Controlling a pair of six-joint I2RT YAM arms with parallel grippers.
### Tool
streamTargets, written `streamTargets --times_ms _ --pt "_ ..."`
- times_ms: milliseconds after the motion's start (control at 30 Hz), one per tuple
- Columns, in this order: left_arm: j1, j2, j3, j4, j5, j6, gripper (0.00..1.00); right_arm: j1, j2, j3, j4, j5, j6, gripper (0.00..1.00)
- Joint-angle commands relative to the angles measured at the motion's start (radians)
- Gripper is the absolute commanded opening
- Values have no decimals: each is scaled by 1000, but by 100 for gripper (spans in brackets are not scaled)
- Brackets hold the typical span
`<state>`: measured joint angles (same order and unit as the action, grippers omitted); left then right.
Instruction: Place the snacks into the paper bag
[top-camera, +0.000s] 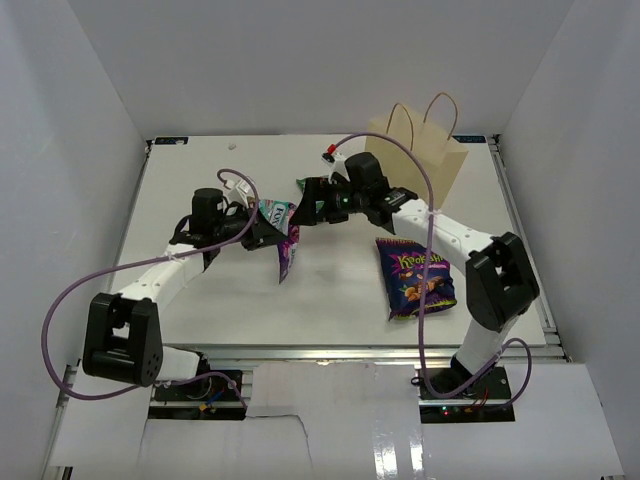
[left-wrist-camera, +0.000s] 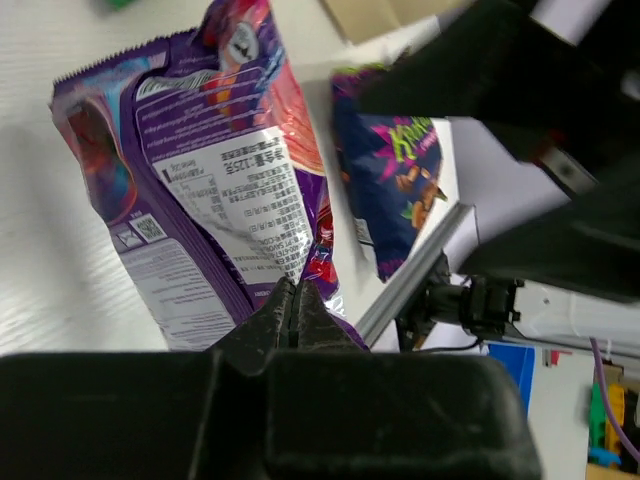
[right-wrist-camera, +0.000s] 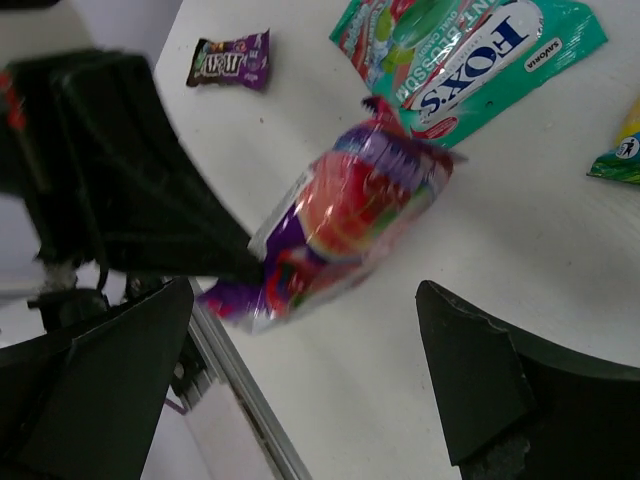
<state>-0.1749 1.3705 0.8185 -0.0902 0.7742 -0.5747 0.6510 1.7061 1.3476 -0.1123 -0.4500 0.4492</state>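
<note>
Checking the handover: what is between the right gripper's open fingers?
A purple-and-red snack packet, seen in the right wrist view, framed by the fingers and touching neither. The left gripper pinches its edge.

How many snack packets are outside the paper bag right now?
5 in view: purple pouch pinched in the left end effector; big purple bag beside the right arm; Fox's pouch, small M&M's bar and a cut-off yellow-green packet on the table. Others may be hidden.

Paper bag standing upright, far right, handles up. Big purple bag lying flat, face up. Purple pouch hanging in air, pinched by edge. Teal pouch and dark purple bar lying flat.
</note>
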Motion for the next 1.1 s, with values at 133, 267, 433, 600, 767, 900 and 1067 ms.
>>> streamTargets --times_ms 133,267,433,600,767,900,1067 --pt "-89 -91 -56 156 48 -89 0 18 102 64 77 137 267 96" --pt "-115 -111 -67 188 51 -111 0 47 99 24 68 143 296 89" --pt "-132 -114 -62 204 50 -128 0 58 81 -25 100 74 319 44" --pt "-132 -123 -59 211 36 -139 5 55 35 -39 100 47 277 13" --pt "-133 -186 -16 138 -12 -114 69 19 -23 27 82 8 149 8" --pt "-130 -304 44 -4 -160 -32 98 -43 -74 183 8 -142 -270 8" --pt "-126 -433 13 -104 -406 4 98 -209 -167 338 -4 -367 -510 8"
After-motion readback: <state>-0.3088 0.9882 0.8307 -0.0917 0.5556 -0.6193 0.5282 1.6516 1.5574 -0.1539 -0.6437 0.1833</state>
